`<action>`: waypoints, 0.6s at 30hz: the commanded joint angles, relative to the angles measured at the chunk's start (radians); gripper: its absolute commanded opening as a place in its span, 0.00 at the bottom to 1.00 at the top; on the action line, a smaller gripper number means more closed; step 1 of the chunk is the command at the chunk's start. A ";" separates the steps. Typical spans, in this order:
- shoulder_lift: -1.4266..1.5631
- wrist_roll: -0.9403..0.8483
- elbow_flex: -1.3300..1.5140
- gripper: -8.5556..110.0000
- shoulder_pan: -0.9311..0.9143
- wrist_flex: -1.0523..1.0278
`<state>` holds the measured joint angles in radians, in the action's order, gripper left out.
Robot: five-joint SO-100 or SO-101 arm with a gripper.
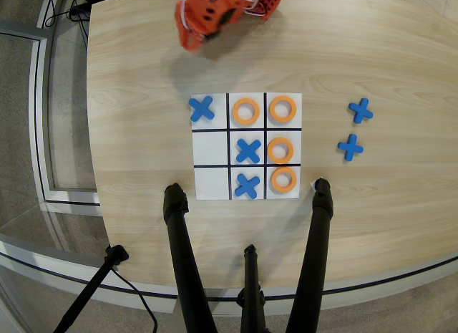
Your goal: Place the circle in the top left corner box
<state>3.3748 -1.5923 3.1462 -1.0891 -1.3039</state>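
The paper grid [211, 143] lies in the middle of the wooden table in the overhead view. An orange ring [284, 178] lies in the grid's lower right corner cell as seen here, diagonally opposite the corner cell that holds a blue cross [202, 108]; its top edge touches the black line above it. Other orange rings lie in the right middle cell [280, 150], the top right cell [283, 109] and the top middle cell [245, 111]. My orange gripper [192, 34] is blurred at the table's far edge, well away from the grid, and nothing shows in it.
Blue crosses sit in the centre cell [247, 150] and the bottom middle cell [247, 185]. Two spare blue crosses [361, 110] [350, 146] lie on the table right of the grid. Black tripod legs [175, 211] [321, 204] rest on the near side of the table.
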 commanded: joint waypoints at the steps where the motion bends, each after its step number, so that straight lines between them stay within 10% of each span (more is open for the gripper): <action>1: 0.020 0.000 0.057 0.07 -0.353 0.003; 18: 0.018 0.000 0.057 0.07 -0.440 0.003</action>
<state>3.3748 -1.5923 3.1462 -1.5232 -1.3039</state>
